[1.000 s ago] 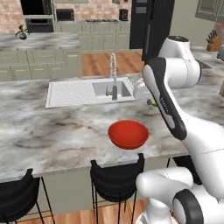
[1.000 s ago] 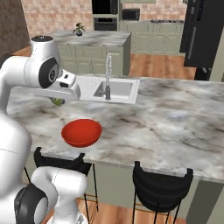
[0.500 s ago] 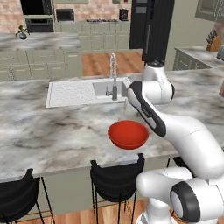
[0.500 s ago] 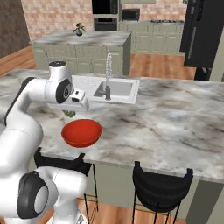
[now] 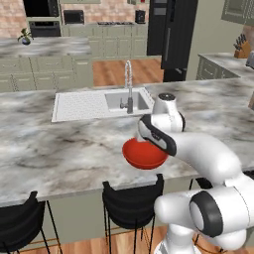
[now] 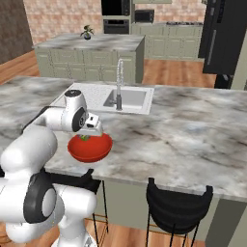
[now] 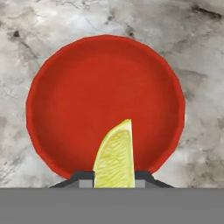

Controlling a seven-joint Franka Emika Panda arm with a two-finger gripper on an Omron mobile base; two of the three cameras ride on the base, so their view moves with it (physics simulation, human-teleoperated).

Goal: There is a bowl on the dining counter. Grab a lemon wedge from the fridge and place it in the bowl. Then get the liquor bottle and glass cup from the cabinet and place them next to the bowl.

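Note:
A red bowl (image 7: 87, 87) sits on the marble dining counter (image 7: 197, 52), near its front edge (image 5: 59, 149). My gripper (image 7: 113, 177) hangs straight above the bowl, shut on the lemon wedge (image 7: 116, 155), a yellow slice that points up between the two dark fingertips (image 7: 83, 177). From the right base view the gripper (image 6: 86, 138) hovers just over the bowl's (image 6: 94, 150) far rim, with a small greenish bit of the wedge below the hand. In the left base view my white forearm covers part of the bowl (image 5: 141, 158). The black fridge (image 5: 171, 34) stands far behind, doors shut.
An inset sink (image 5: 99, 101) with a tall steel tap (image 5: 129, 84) lies just behind the bowl. Black stools (image 5: 131, 198) (image 6: 176, 205) stand under the counter's front edge. A knife block (image 5: 241, 47) is at the far right, a second island with a plant (image 6: 87, 33) behind.
My arm has swung down from high at the counter's side to over the red bowl, carrying the lemon wedge. The bowl has not moved.

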